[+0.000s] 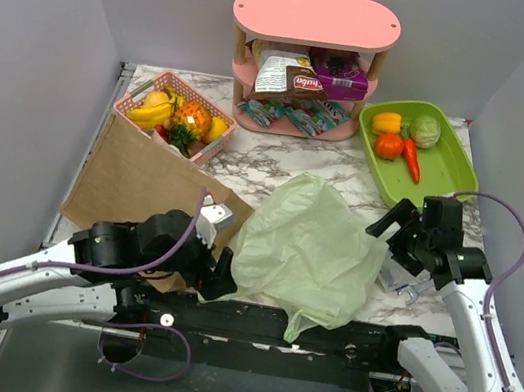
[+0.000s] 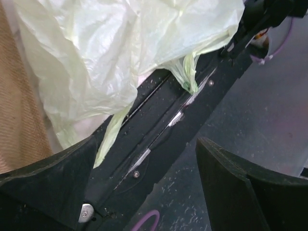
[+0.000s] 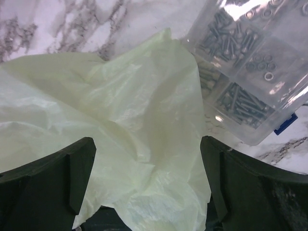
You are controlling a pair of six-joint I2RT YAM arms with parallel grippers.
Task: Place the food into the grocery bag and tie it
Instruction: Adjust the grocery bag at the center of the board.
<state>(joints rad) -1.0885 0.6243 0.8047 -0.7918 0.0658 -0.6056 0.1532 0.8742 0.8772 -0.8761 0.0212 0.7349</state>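
The pale-green grocery bag (image 1: 308,250) lies crumpled on the marble table near the front edge, with one end hanging over the black rail. My left gripper (image 1: 219,277) is open and empty at the bag's left lower edge; in the left wrist view (image 2: 144,183) it hovers over the rail, with the bag (image 2: 96,57) just beyond it. My right gripper (image 1: 391,227) is open at the bag's right edge; in the right wrist view (image 3: 147,173) bag film (image 3: 120,120) lies between its spread fingers. The food sits apart from the bag: carrot (image 1: 412,160), snack pack (image 1: 293,78), purple box (image 1: 339,74).
A pink basket (image 1: 150,85) of fruit stands back left, a green tray (image 1: 450,163) of vegetables back right, and a pink shelf (image 1: 317,18) at the back. A brown woven bag (image 1: 138,179) is on the left. A clear box of screws (image 3: 245,72) lies beside the right gripper.
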